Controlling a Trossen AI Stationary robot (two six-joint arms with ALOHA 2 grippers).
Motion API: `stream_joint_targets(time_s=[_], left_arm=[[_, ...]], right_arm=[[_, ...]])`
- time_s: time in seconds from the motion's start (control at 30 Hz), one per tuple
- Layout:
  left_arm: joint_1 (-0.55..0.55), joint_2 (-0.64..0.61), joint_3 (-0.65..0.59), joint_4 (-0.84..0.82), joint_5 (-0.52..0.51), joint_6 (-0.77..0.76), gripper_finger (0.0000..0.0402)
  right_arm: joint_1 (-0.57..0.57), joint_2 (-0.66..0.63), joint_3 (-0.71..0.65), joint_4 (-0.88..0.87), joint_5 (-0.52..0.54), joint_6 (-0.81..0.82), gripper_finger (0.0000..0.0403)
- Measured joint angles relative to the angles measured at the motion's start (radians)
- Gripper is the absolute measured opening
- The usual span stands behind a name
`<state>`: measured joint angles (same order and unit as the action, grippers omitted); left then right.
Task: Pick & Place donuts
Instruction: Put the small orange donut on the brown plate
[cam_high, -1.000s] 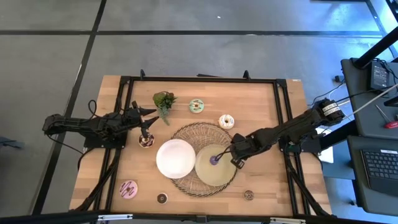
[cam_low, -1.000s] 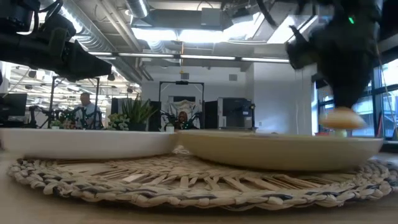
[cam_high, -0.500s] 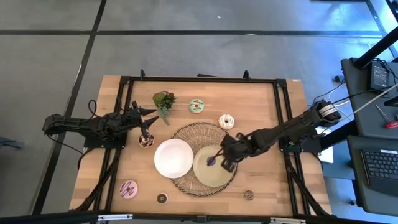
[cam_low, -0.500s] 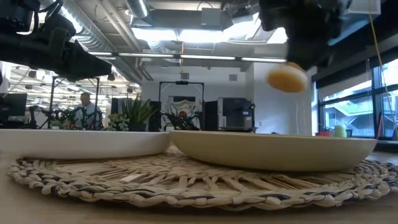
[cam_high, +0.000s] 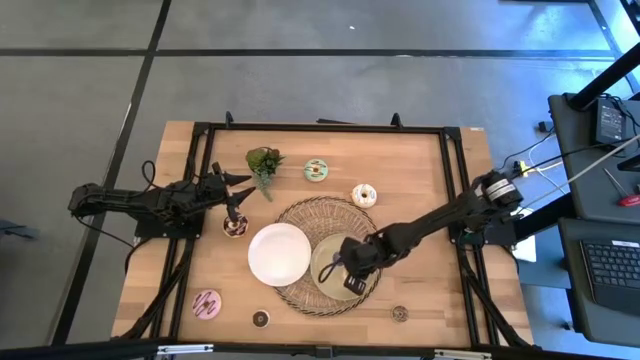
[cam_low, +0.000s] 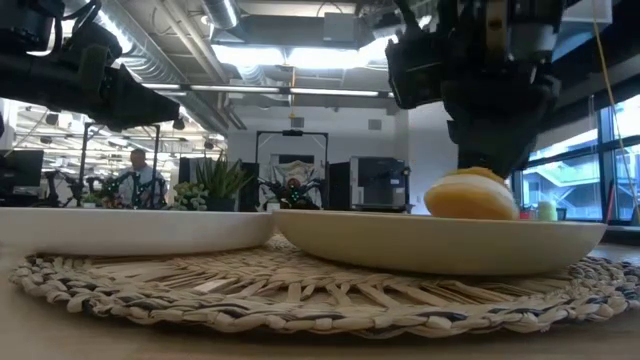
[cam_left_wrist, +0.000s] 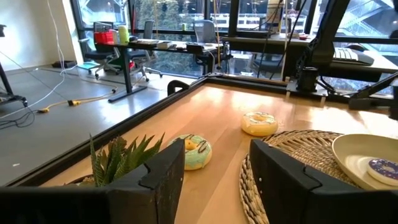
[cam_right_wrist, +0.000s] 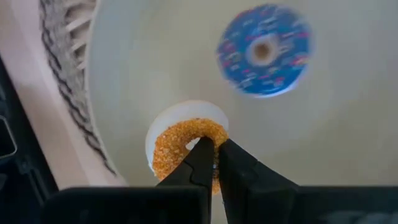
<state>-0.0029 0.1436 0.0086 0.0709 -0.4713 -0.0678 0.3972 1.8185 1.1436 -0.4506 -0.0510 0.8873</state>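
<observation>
My right gripper (cam_high: 350, 281) hangs over the pale-green plate (cam_high: 325, 272), shut on an orange-crumbed donut (cam_right_wrist: 177, 140) with a white underside. A purple-iced donut (cam_right_wrist: 264, 50) lies flat in the same plate. My left gripper (cam_high: 240, 195) waits open near the table's left side, just above a brown donut (cam_high: 234, 227). Its wrist view shows a mint donut (cam_left_wrist: 189, 151) and a cream donut (cam_left_wrist: 260, 122) lying on the wood beyond the open gripper (cam_left_wrist: 214, 168). A pink donut (cam_high: 207, 303) and two small dark ones (cam_high: 261, 319) (cam_high: 400, 314) lie near the near edge. My right gripper pinches the orange donut by one side of its ring (cam_right_wrist: 205, 132) between the two fingers (cam_right_wrist: 239, 169), coming from above and pointing down. In the low view the donut (cam_low: 470, 195) hangs from the gripper just above the plate's rim (cam_low: 440, 235).
A white plate (cam_high: 280, 254) sits beside the pale-green one, both on a round woven mat (cam_high: 310, 213). A green plant sprig (cam_high: 263, 161) stands toward the far-left. A black frame (cam_high: 455, 180) runs along the table's edges. Bare wood lies right of the mat.
My right gripper has carried the orange donut from the pale-green plate's right rim toward the table's left and near edge, rising over the rim, then lowering it toward the plate. It has stayed shut on the donut.
</observation>
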Motion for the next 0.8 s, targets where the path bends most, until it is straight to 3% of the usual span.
stream_joint_targets(time_s=[0.3,0.8], left_arm=[[0.0,0.0,0.0,0.0,0.001,0.0,0.0174],[0.0,0.0,0.0,0.0,0.001,0.0,0.0173]], right_arm=[[0.009,0.062,0.086,-0.139,0.056,-0.03,0.0019],[0.009,0.069,0.086,-0.147,0.057,-0.015,0.0027]])
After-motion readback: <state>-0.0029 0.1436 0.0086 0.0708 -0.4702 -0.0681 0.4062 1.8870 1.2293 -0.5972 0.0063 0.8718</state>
